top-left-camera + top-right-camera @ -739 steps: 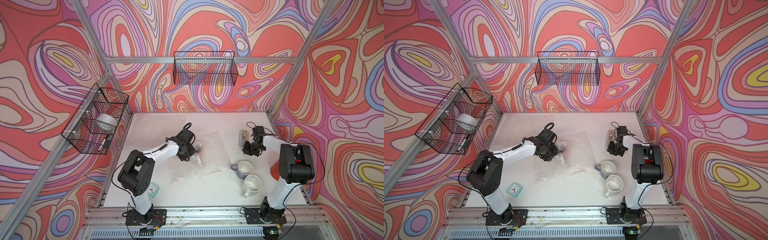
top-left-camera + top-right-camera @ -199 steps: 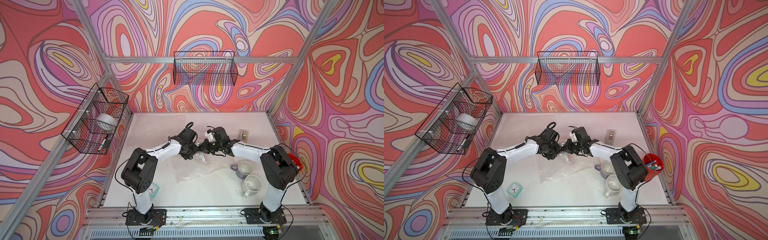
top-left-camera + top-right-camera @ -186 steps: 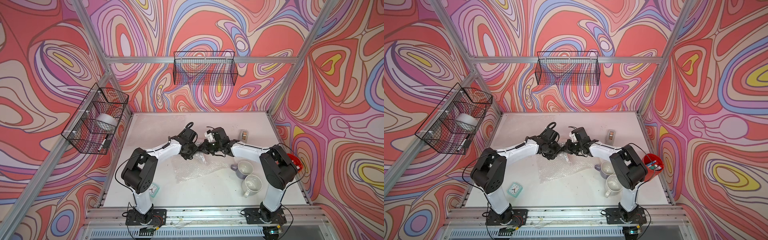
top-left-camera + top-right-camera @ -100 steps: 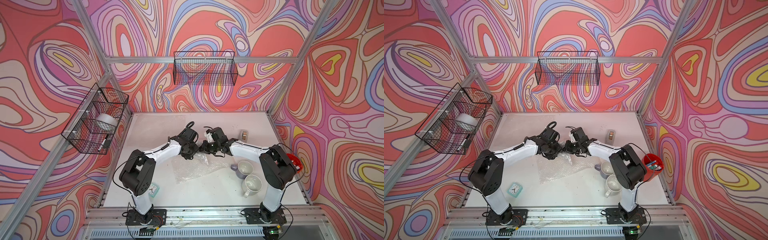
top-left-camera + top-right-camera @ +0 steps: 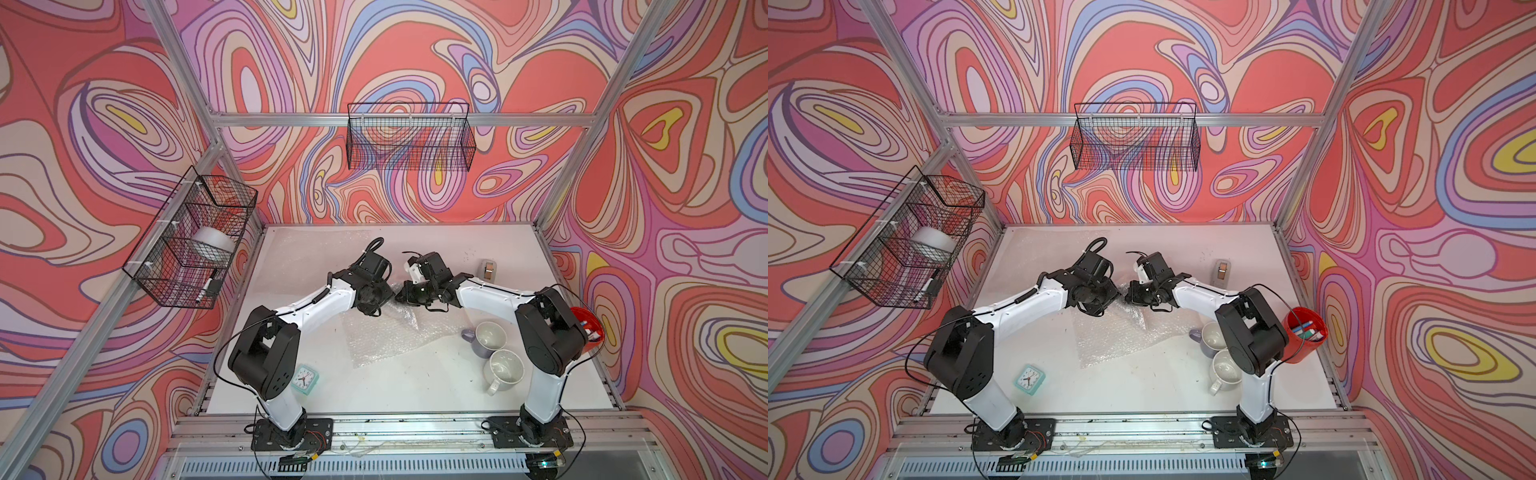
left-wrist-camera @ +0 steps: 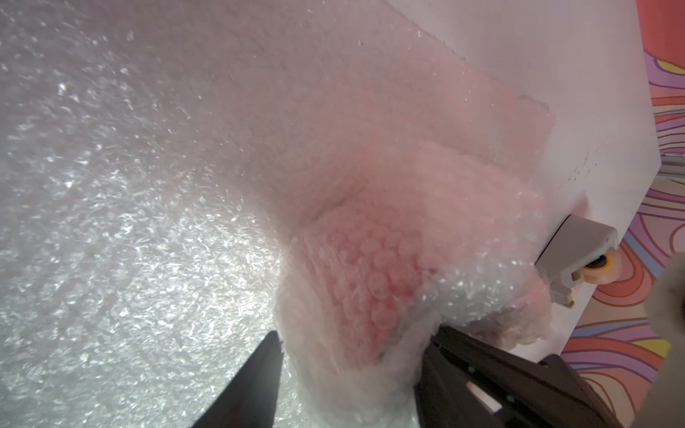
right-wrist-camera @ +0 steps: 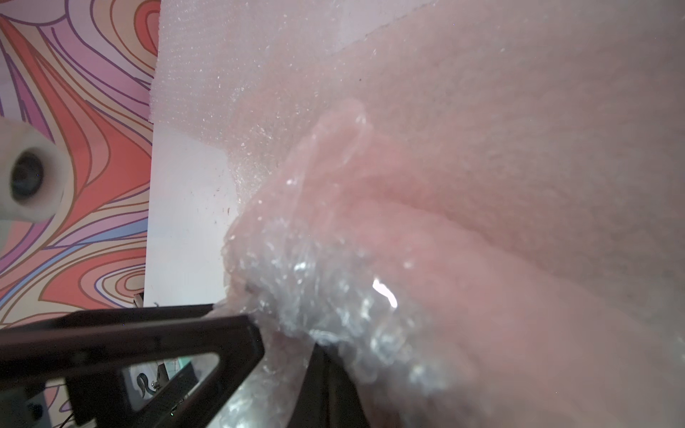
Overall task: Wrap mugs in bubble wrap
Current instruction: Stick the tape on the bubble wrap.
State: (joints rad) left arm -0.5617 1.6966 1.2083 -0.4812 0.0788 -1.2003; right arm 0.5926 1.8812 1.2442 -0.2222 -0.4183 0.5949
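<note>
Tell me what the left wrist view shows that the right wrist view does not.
Only left wrist: the tape dispenser. Only right wrist: the left arm's camera. Both: the left end effector, jaws apart around the wrapped red mug; the right end effector pinching a bunch of wrap; wrap over something red, and the white table.

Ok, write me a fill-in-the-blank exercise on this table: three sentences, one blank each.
The lavender mug and the white mug are not yet ___. The wire basket on the side wall holds a white ___. The right end effector is shut on the ___.
Missing words: wrapped; roll; bubble wrap.
</note>
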